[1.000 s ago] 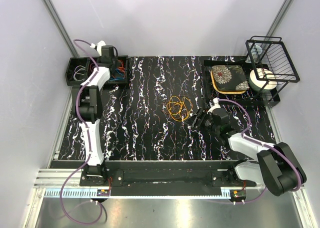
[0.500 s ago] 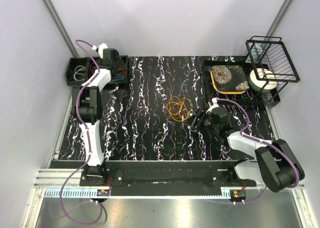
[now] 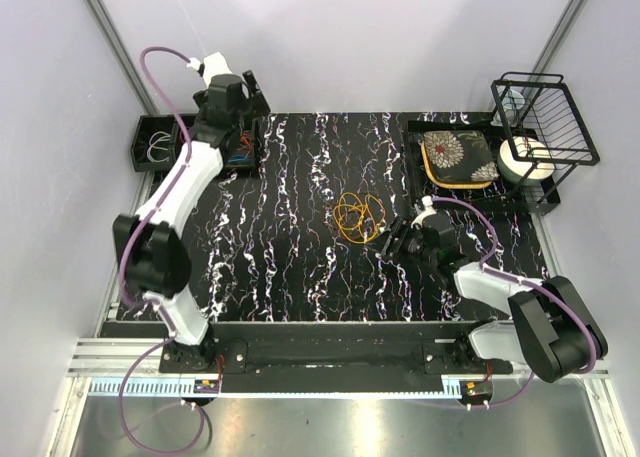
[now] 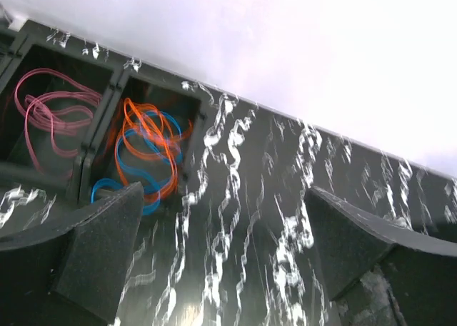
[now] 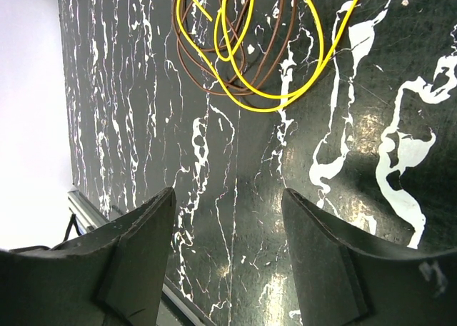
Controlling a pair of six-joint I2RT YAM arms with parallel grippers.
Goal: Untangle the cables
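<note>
Cables: thin yellow & brown loops, tangled at tabletop centre, just beside right hand, released, empty. Left hand wide open over box w/ orange, blue, pink loops.

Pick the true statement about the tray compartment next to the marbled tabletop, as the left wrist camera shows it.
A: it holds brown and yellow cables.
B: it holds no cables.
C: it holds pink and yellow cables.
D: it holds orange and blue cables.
D: the orange cable and the blue cable lie looped together in that compartment of the tray, while the pink cable sits alone in the next one.
</note>
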